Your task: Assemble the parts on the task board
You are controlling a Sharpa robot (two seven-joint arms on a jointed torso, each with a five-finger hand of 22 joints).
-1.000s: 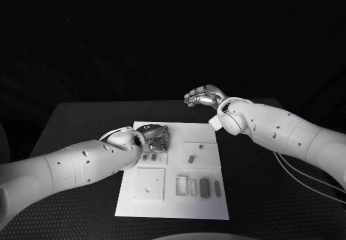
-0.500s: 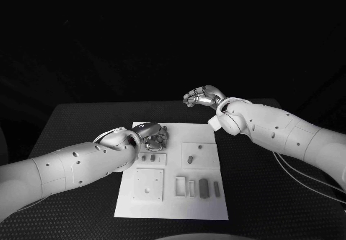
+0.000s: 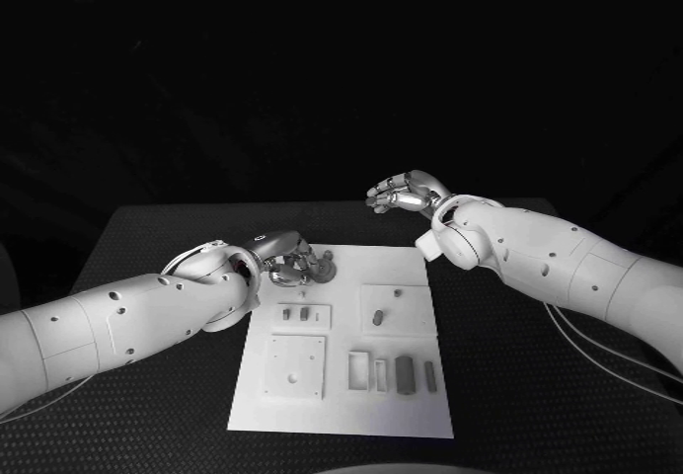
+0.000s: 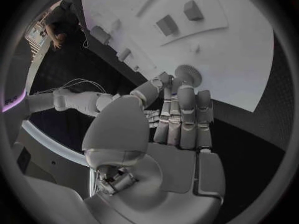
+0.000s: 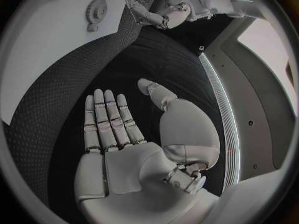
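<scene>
Two robot hands work over the black bench [image 3: 157,257]. The left robot hand [image 3: 292,262] rests at the task board's [image 3: 348,405] 11 o'clock corner, fingertips touching a small gear-shaped part [image 4: 188,74]; whether it grips the part cannot be told. The right robot hand [image 3: 403,192] hovers beyond the board's 1 o'clock corner, holding nothing, fingers loosely apart. No legible writing shows.

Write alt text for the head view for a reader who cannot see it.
Two white robot arms reach over a black table toward a white task board. The left hand sits at the board's far left corner by a gear-shaped part; the right hand hovers open beyond the far edge. Small parts lie in recesses nearer the robot.
</scene>
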